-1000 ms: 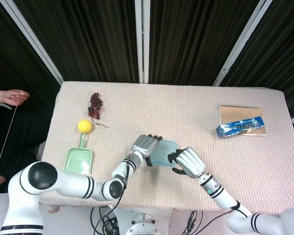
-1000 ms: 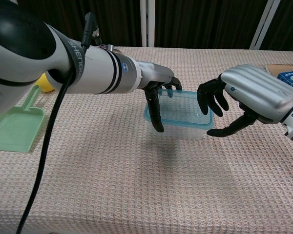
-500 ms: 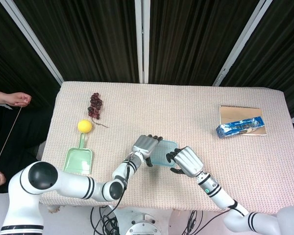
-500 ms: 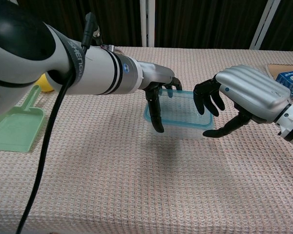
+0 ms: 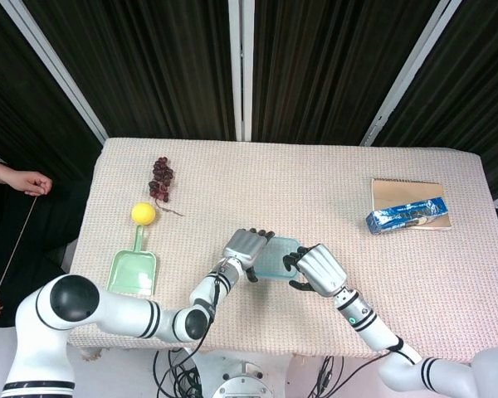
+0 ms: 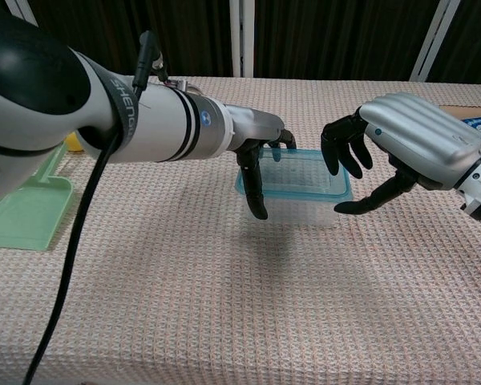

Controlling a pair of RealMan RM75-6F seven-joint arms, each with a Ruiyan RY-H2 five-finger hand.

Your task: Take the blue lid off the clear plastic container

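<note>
The left hand [image 6: 256, 156] clamps the left end of the container [image 6: 298, 188] near the table's front middle, thumb down the near wall. The lid [image 6: 295, 174], still on, runs long side left to right. The right hand [image 6: 385, 152], fingers apart and empty, hovers at its right end, nearer the free edge. The chest view shows that gap; the head view hides it.

Even, bright light from overhead in both views; curtains [image 5: 149, 66] behind stay near black. Tablecloth [image 5: 315, 191] well exposed, weave sharp. Soft shadow under the box [image 6: 301, 188] and arms in chest view, w/ faint edges. Mild glare on right hand [image 6: 405, 140] shell and left arm's [image 6: 156, 124] white casing. Chest view: near arm looms large, slightly soft at left edge. No motion blur.
</note>
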